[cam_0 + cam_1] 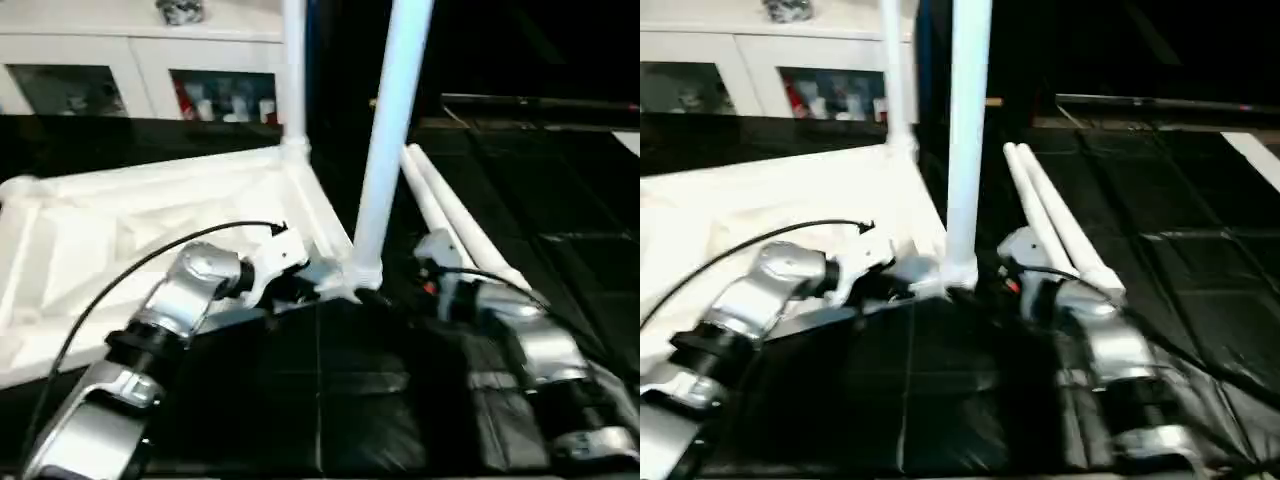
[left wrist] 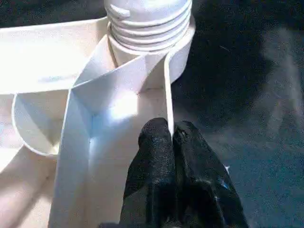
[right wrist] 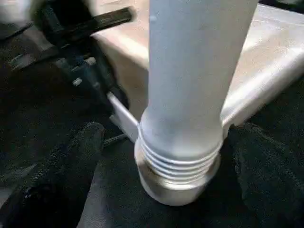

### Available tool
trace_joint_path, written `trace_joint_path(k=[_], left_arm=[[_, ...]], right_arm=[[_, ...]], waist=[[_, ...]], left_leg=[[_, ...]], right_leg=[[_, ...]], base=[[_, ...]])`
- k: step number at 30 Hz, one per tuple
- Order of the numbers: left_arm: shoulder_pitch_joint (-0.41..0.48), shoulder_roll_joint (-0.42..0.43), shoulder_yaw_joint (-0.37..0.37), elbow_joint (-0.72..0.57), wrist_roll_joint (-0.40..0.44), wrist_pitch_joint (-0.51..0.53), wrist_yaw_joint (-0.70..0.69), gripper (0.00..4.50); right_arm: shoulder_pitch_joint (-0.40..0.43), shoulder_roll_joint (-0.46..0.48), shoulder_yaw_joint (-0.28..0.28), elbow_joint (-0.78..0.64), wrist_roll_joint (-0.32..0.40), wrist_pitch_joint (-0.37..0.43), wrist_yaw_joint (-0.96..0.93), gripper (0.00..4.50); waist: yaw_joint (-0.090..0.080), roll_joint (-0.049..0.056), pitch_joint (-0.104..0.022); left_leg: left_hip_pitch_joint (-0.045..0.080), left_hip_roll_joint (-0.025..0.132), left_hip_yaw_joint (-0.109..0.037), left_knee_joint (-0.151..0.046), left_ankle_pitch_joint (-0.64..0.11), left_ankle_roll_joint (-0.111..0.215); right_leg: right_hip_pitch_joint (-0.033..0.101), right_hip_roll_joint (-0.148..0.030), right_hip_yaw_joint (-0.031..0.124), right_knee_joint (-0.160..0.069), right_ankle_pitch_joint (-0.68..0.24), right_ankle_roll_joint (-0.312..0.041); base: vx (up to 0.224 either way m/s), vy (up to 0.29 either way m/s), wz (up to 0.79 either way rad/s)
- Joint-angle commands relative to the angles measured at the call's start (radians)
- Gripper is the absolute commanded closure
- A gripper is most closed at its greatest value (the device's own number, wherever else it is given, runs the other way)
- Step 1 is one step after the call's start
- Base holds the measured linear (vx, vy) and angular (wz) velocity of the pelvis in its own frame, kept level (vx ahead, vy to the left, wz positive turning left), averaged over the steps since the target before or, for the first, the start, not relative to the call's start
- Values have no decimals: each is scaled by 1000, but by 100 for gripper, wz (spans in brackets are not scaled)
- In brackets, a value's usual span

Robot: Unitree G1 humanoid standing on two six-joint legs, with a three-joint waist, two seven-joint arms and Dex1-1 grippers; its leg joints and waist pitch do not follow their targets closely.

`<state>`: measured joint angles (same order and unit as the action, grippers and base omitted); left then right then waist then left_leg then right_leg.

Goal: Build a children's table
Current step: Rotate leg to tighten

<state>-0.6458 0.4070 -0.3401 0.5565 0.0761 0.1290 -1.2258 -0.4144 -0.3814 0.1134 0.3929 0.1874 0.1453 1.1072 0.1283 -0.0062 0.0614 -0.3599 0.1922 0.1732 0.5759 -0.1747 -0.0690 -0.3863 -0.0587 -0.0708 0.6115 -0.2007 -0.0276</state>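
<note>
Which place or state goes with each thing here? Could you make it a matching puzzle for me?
Things:
1. near leg
2. two spare legs
3. left tool
4. right tool

Places or states:
A. lying flat on the dark floor
B. shut on the tabletop's thin rim
C. standing upright in a corner socket
D. open on both sides of a leg's threaded base

Pairs: 1-C, 2-A, 3-B, 4-D
</note>
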Motion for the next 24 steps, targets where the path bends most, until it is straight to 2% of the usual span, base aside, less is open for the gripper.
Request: trace_joint_path(k=[1,3,4,9,11,20,24], left_arm=[[-26,6,-45,-4,6,-68,-76,450],[-27,12,-51,-2,4,-82,-98,450],[-28,19,-57,-2,1,-95,-121,450],[-32,28,-72,3,1,-131,-158,450],[-33,27,-72,6,2,-139,-162,450],[-20,38,-79,-3,2,-165,-190,450],[-18,41,-80,-5,1,-166,-192,450]], right_arm=[[4,-16,30,-15,-1,-7,63,6],[-2,-20,40,-9,-5,-11,80,6],[-12,-21,50,4,-10,-16,95,6],[-33,-16,79,21,-12,-18,124,6],[-36,-15,82,22,-11,-18,128,31],[-45,-8,104,39,-13,-28,153,87],[-46,-9,105,40,-7,-28,158,132]], waist=[[3,6,-71],[7,7,-71],[13,6,-71],[15,3,-71],[15,2,-71],[17,0,-72],[18,0,-74]], left_leg=[[11,46,-10,-55,-162,62],[11,47,-10,-55,-168,56],[15,49,-10,-56,-182,47],[12,49,-11,-58,-179,37],[11,49,-11,-58,-177,38],[9,48,-11,-56,-159,44],[8,48,-11,-56,-148,45]], right_leg=[[50,-90,53,-65,-80,-233],[50,-92,53,-67,-102,-230],[45,-93,53,-68,-126,-230],[47,-93,54,-66,-141,-222],[47,-93,53,-66,-143,-217],[47,-93,53,-63,-128,-215],[48,-93,52,-62,-121,-214]], base=[[0,0,0],[0,0,0],[0,0,0],[0,0,0],[0,0,0],[0,0,0],[0,0,0]])
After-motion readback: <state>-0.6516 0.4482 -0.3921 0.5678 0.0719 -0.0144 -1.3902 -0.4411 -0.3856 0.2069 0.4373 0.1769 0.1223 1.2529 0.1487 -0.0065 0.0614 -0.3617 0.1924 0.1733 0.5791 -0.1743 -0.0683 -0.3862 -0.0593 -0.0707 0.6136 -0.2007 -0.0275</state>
